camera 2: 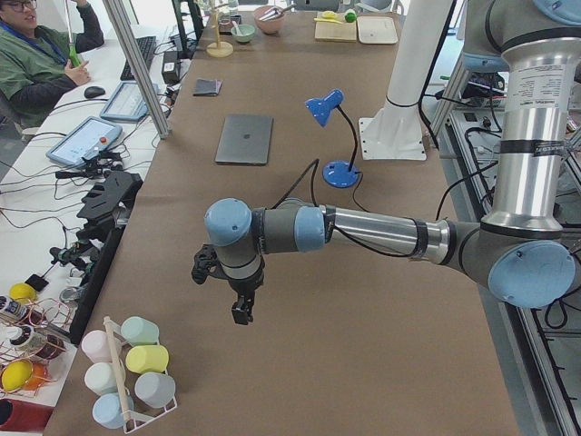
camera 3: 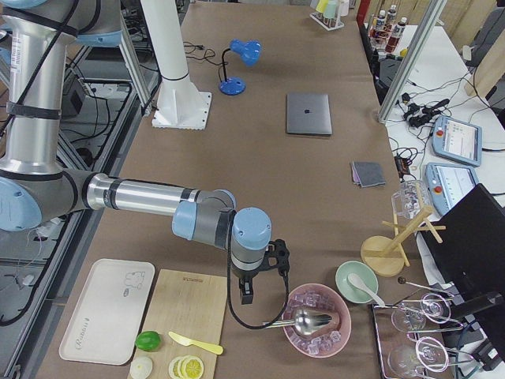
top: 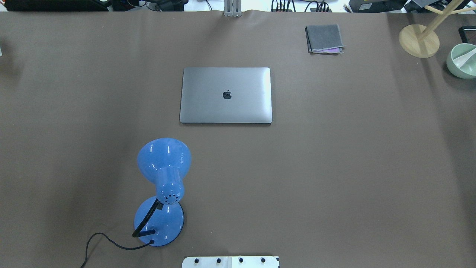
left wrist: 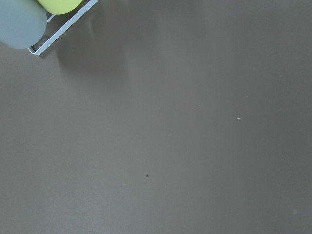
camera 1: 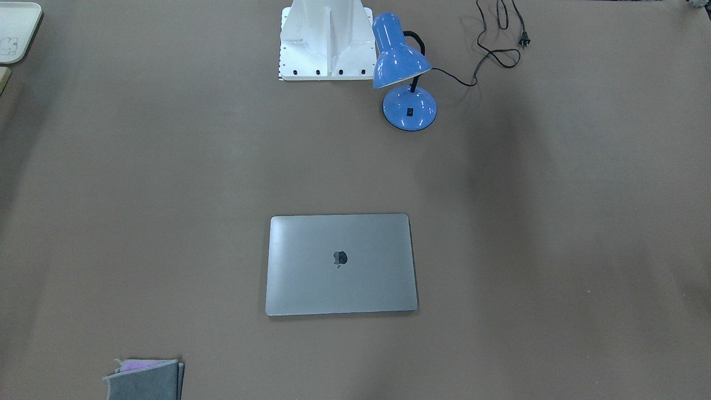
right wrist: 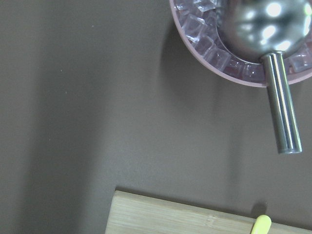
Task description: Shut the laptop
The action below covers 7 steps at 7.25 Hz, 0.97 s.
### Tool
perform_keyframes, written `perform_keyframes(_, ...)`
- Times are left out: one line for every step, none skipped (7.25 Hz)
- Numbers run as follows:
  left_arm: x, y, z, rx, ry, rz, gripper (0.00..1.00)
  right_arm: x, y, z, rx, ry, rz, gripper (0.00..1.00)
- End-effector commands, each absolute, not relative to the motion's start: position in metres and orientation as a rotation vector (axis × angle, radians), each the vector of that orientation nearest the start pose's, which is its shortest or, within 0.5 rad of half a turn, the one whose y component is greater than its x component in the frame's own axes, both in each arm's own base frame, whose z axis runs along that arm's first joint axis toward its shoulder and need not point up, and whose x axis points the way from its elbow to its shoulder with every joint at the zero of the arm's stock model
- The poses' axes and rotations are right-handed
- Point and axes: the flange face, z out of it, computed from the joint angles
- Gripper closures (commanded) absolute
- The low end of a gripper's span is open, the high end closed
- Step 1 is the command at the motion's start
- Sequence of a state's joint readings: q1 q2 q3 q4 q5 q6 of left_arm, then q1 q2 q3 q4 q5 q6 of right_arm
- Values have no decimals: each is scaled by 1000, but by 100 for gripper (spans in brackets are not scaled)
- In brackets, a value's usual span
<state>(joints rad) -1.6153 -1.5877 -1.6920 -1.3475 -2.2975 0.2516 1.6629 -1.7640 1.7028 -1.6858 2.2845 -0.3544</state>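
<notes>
The laptop (top: pixel 226 95) lies flat in the middle of the table with its silver lid down and the dark apple logo facing up; it also shows in the front-facing view (camera 1: pixel 341 264) and in the side views (camera 2: pixel 245 138) (camera 3: pixel 308 113). Both arms are far from it, at the table's ends. My left gripper (camera 2: pixel 241 313) hangs over bare table near a rack of cups. My right gripper (camera 3: pixel 246 298) hangs beside a pink bowl. Each gripper shows only in a side view, so I cannot tell whether either is open or shut.
A blue desk lamp (top: pixel 163 178) with its cord stands between the robot base and the laptop. A grey felt pouch (top: pixel 324 38) lies at the far right. A cup rack (camera 2: pixel 127 372), a pink ice bowl with a ladle (camera 3: pixel 316 320) and a cutting board (camera 3: pixel 189 316) sit at the ends.
</notes>
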Motion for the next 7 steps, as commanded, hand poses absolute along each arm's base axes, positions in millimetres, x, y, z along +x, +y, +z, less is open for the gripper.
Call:
perform_keyframes(-89,-485,616,27,730,167,2,104,-387,695,-7,-734,-186,0)
perform_keyframes(-89,-484,617,24,730,166,2,104,-387,694,-6,-733,-187,0)
perform_keyframes(-89,-481,620,20,732,164,2,104,-387,694,-6,-733,-187,0)
perform_keyframes(-89,-481,620,20,732,164,2,104,-387,694,-5,-733,-187,0)
perform_keyframes(-89,-481,620,20,732,164,2,104,-387,694,-5,-733,-187,0)
perform_keyframes(-89,-481,620,20,732,164,2,104,-388,694,-5,-733,-187,0)
perform_keyframes(-89,-481,620,20,732,164,2,104,-388,694,-4,-733,-189,0)
